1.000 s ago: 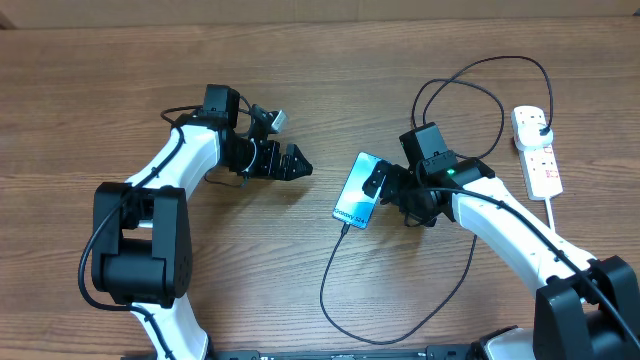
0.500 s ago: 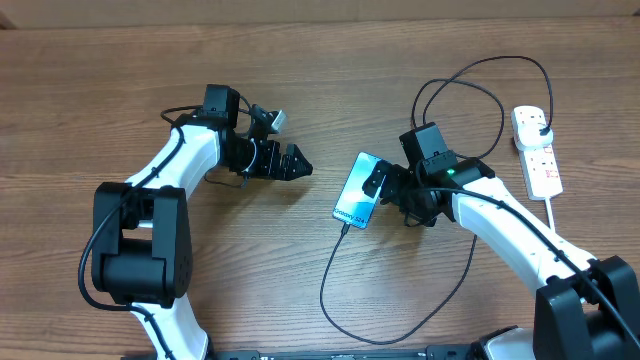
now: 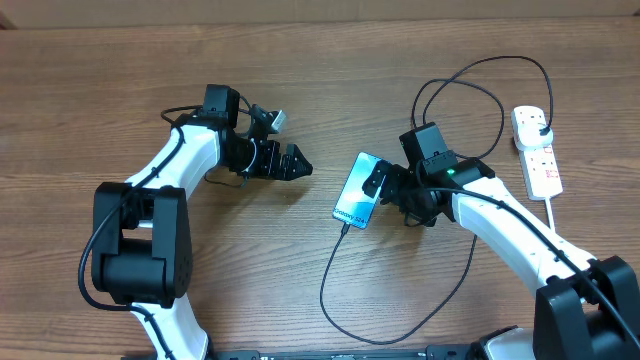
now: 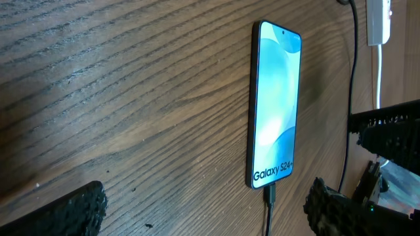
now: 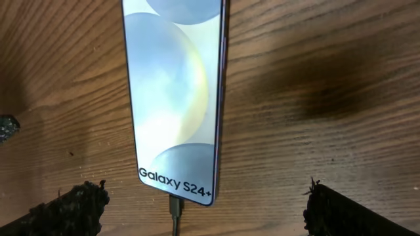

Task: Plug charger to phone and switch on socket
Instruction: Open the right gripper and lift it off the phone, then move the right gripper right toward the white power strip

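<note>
Cable lies nearest the robot: the charger [image 5: 176, 208] trails a slack black loop on the near side of the phone [image 3: 357, 190], and its connector tip sits in the phone's bottom port, apparently fully home. The phone lies flat, its lit screen facing up and reading "Galaxy S24+". The right gripper [image 3: 385, 188] hovers at the phone's right edge, fingers spread wide and holding nothing. The left gripper [image 3: 290, 162] hangs well to the phone's left, also spread and empty. Far to the right of the phone and slightly beyond it lies the socket [image 3: 537, 150], a white power strip with the charger's black plug in its far outlet and a white cord [image 4: 379, 72] running off it. Plugging in looks done, and the switch seems to remain. The strip is probably light and may skid, so a straight downward press with one fingertip on the small rocker suits it better than a grip. The cable is thin and limp, and snagging it could unseat the connector. The wood-grain table [image 3: 100, 100] looks smooth, and a plain beige strip [image 3: 300, 10] borders it beyond the phone.
</note>
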